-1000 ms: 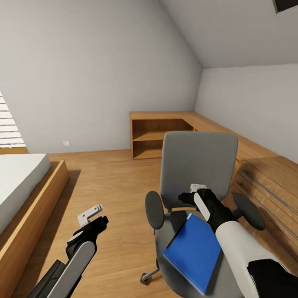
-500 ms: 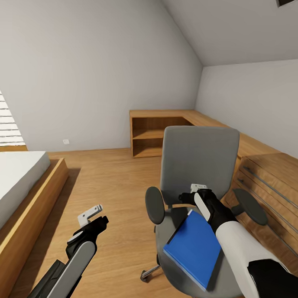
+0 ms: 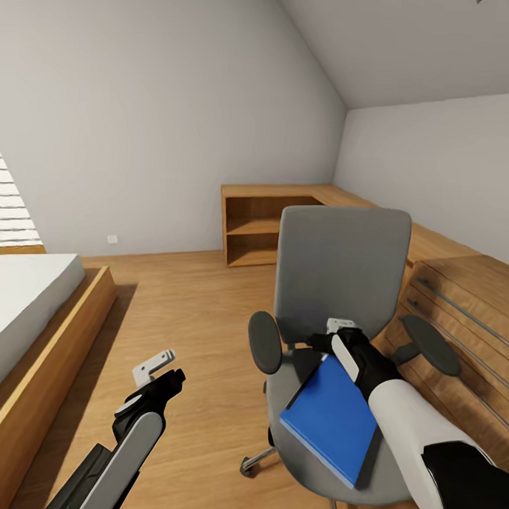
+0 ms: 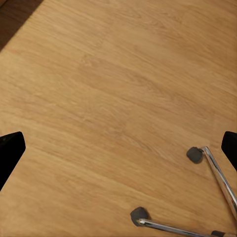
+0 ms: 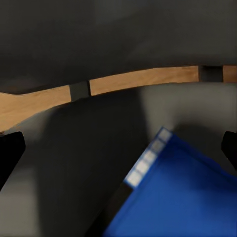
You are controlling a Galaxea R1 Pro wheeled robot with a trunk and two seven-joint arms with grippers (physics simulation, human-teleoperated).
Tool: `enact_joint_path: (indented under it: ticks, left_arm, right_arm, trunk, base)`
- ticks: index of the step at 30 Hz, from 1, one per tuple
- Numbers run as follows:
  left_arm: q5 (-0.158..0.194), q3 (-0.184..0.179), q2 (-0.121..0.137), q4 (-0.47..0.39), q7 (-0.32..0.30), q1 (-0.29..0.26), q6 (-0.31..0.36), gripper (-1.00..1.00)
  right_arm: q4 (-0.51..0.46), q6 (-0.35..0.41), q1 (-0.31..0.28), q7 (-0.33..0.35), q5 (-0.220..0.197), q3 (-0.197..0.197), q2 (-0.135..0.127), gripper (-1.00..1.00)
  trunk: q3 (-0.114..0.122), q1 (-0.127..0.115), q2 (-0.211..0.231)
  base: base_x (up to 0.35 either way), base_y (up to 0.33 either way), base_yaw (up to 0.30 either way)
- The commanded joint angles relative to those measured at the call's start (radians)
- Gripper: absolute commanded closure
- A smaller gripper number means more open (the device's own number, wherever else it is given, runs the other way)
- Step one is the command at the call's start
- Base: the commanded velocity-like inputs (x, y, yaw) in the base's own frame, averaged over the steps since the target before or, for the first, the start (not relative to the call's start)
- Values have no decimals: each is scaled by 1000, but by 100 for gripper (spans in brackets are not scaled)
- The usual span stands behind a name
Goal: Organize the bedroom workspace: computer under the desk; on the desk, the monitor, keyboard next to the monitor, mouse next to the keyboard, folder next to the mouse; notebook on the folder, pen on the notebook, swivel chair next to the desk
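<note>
Bed (image 3: 23,304) with wood frame occupies the left edge of the head view, on the wood floor (image 3: 200,319). Left gripper (image 3: 155,369) sits at lower left, above bare floor; in its wrist view both fingers (image 4: 10,153) stand at opposite frame edges, spread wide, holding nothing, with two castors of the chair base (image 4: 197,154) at lower right. A shelf unit (image 3: 267,225) stands at centre against the far wall. The chair (image 3: 339,265) is right of centre, backrest upright. The folder (image 3: 330,421) lies flat on its seat, lower right. Right gripper (image 3: 332,338) hangs over the folder's far corner; its fingers (image 5: 10,153) are spread apart, not touching the folder (image 5: 182,197). Drawers (image 3: 466,330) line the right edge.
</note>
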Motion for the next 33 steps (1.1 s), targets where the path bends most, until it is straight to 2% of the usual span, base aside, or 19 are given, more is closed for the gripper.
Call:
enact_joint_path:
  ticks: [1,7,14,25,33]
  left_arm:
    - [3,-1,1,-1,7,-1,7,-100]
    - [3,-1,1,-1,7,-1,7,-100]
    - [3,-2,1,-1,7,-1,7,-100]
    - [3,-4,1,-2,7,-1,7,-100]
    - [3,-4,1,-2,7,-1,7,-100]
  right_arm:
    - [2,1,-1,-8,-7,8,-1,-100]
    - [16,-26,-1,-8,33,8,-2,-100]
    - [35,-98,-1,-8,81,7,-2,-100]
    - [83,-184,-1,-8,117,5,-5,-100]
    - [90,-202,-1,-8,147,4,-6,-100]
  trunk:
    - [-1,0,0]
    - [-1,0,0]
    - [-1,0,0]
    - [-1,0,0]
    - [-1,0,0]
  base:
    - [0,0,0]
    - [0,0,0]
    - [0,0,0]
    - [0,0,0]
    - [0,0,0]
